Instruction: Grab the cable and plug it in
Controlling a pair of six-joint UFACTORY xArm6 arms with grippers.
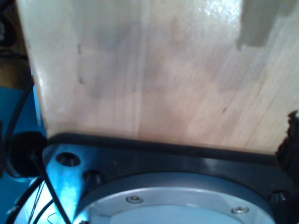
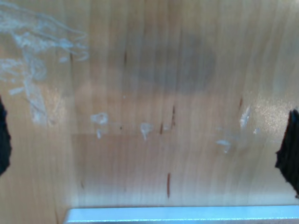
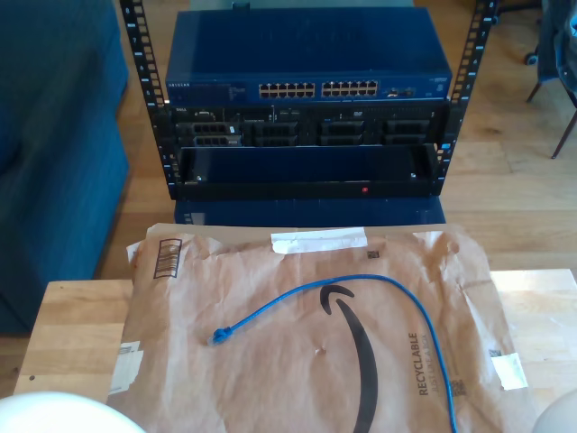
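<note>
You have one blue cable, one brown paper mailer on one wooden bench, and one equipment rack holding one blue network switch.

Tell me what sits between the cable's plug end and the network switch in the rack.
In the exterior view, between the plug and the switch lie bare brown paper, a white label, and the rack's lower units.

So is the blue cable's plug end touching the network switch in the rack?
Apart. In the exterior view the cable's plug end lies on the brown paper mailer, with bare paper and the rack's lower units between it and the switch.
</note>
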